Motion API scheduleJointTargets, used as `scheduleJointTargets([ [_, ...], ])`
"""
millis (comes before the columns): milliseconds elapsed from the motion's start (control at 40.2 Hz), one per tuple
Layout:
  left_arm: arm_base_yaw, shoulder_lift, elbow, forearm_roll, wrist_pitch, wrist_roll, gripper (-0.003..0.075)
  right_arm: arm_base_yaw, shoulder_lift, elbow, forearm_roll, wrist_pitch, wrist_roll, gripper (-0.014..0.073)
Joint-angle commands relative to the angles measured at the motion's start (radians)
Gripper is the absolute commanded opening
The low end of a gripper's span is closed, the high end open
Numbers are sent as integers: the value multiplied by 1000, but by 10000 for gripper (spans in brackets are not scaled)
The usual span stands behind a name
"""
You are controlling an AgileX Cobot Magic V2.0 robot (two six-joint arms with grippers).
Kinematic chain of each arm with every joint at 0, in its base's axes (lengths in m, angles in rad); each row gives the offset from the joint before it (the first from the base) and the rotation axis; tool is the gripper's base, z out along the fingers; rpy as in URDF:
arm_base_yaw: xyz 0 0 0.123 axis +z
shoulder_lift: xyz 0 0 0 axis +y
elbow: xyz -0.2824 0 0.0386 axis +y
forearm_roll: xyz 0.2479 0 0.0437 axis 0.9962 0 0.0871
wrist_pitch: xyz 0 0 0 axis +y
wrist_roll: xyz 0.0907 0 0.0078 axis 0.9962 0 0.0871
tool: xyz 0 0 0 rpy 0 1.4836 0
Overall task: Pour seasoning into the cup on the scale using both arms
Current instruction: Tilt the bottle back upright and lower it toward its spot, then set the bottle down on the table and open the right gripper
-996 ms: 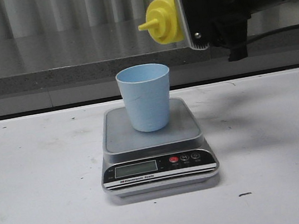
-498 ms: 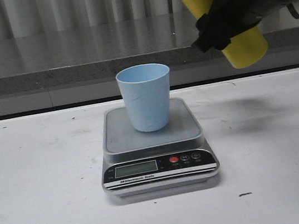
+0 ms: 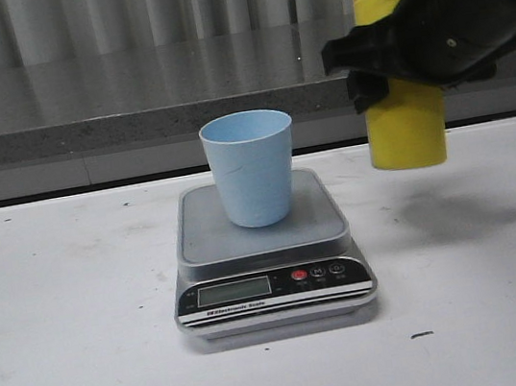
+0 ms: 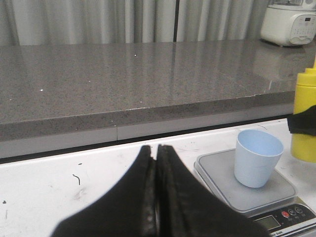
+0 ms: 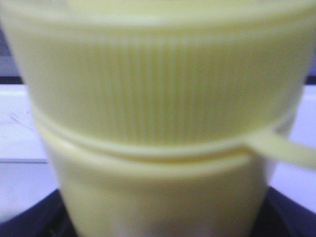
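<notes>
The light blue cup (image 3: 252,168) stands upright on the silver scale (image 3: 267,255) at the table's middle. My right gripper (image 3: 411,49) is shut on the yellow seasoning bottle (image 3: 406,127) and holds it upright in the air, to the right of the cup and above the table. The bottle fills the right wrist view (image 5: 158,118), ribbed cap above the body. My left gripper (image 4: 155,153) is shut and empty, high over the table to the left of the scale (image 4: 276,195) and cup (image 4: 256,158). The left gripper does not show in the front view.
A grey stone counter (image 3: 128,105) runs along the back behind the white table (image 3: 71,308). A white appliance (image 4: 291,22) stands on the counter at the far right. Small dark marks dot the table.
My right gripper has swung the bottle from tipped sideways over the cup, nozzle pointing left, to upright, and moved it right and down, away from the cup.
</notes>
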State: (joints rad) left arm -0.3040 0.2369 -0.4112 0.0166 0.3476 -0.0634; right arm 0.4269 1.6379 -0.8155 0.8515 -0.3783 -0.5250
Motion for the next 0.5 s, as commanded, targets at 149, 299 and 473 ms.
scheduleJointTargets([
  [149,1,9,-27,-7,-89,-6,-20,-4,-55,155,-343,-321,334,214],
  [299,1,9,-27,-7,-89,-6,-20,-4,-31,251,-390,-555,398,214],
  [473,1,9,-27,-7,-89,-6,-20,-4,38,264,-390,-622,398,214],
])
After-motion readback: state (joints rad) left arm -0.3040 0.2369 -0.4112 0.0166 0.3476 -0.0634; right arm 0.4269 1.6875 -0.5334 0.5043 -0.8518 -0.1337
